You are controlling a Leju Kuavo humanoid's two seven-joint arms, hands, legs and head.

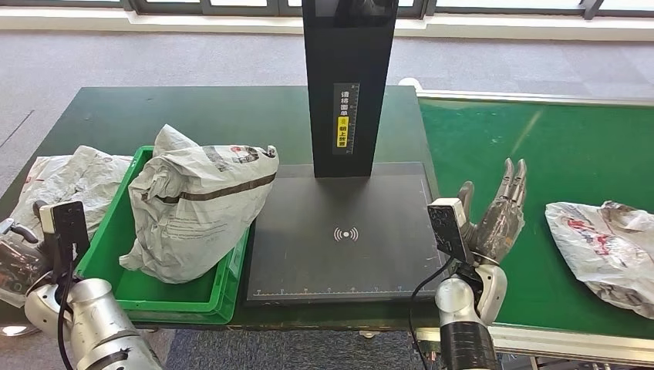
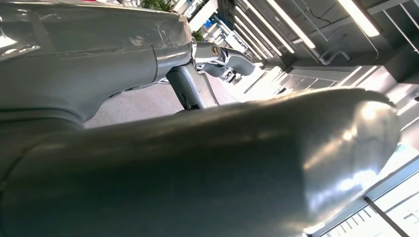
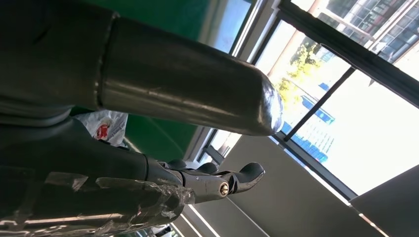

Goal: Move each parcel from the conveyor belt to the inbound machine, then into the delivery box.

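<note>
A white and grey parcel lies on the green conveyor belt at the far right; it shows small in the right wrist view as the parcel. My right hand is raised over the belt's near left part, fingers stretched out and empty, well left of that parcel. The black inbound machine platform is bare. A large grey parcel fills the green delivery box. My left hand hangs at the far left edge, fingers apart and holding nothing.
Another crumpled grey parcel lies on the dark table left of the box, close to my left hand. The machine's black column rises behind the platform. A pale rail edges the belt's near side.
</note>
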